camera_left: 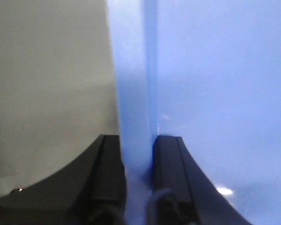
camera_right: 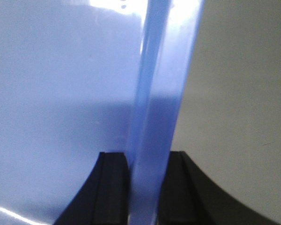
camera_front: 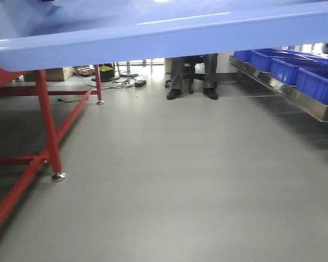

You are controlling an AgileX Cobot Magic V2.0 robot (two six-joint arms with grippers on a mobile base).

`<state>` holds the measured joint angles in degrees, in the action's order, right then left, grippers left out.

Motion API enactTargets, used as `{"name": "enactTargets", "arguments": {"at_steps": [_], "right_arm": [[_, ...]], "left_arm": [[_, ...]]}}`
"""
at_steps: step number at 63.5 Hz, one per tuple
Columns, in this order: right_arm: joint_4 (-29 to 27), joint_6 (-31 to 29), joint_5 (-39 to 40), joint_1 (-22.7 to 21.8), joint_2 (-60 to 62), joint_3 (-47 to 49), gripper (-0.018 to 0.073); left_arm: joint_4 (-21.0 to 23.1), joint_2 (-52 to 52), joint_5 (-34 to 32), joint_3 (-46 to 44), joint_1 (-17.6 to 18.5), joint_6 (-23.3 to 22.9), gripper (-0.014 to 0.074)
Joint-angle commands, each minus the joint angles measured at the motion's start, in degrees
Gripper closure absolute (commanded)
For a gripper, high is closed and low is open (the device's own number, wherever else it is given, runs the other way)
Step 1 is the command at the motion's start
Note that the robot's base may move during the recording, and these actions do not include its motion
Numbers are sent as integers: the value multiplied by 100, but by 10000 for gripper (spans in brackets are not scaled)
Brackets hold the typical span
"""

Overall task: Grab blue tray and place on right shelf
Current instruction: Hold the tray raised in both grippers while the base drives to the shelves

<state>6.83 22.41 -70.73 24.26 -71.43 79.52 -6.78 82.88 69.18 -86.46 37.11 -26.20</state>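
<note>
Exterior front-facing view has the blue tray (camera_front: pixel 153 33) spanning the top of the frame, its long axis running left to right. The right shelf (camera_front: pixel 295 98) lies ahead and off to the right, lined with dark-blue bins (camera_front: pixel 317 82), and the red-legged table (camera_front: pixel 49 136) stands at left. Left claw (camera_left: pixel 139 143) is clamped on one tray rim and right claw (camera_right: pixel 144 159) on the opposite rim, so I judge both arms must swing rightward together

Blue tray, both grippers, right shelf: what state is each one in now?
blue tray, held aloft, gripped by its rim on both sides.
left gripper, shut on the tray rim.
right gripper, shut on the tray rim.
right shelf, carrying a row of dark blue bins.
</note>
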Motion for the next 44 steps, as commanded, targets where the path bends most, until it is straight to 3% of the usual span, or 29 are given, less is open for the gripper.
{"name": "enactTargets", "arguments": {"at_steps": [1,44], "right_arm": [[226,-148,384,-18,189,183,503],[226,-148,384,-18,189,183,503]], "left_arm": [[-304,-162,564,-106,64,243,645],[-304,-162,564,-106,64,243,645]]}}
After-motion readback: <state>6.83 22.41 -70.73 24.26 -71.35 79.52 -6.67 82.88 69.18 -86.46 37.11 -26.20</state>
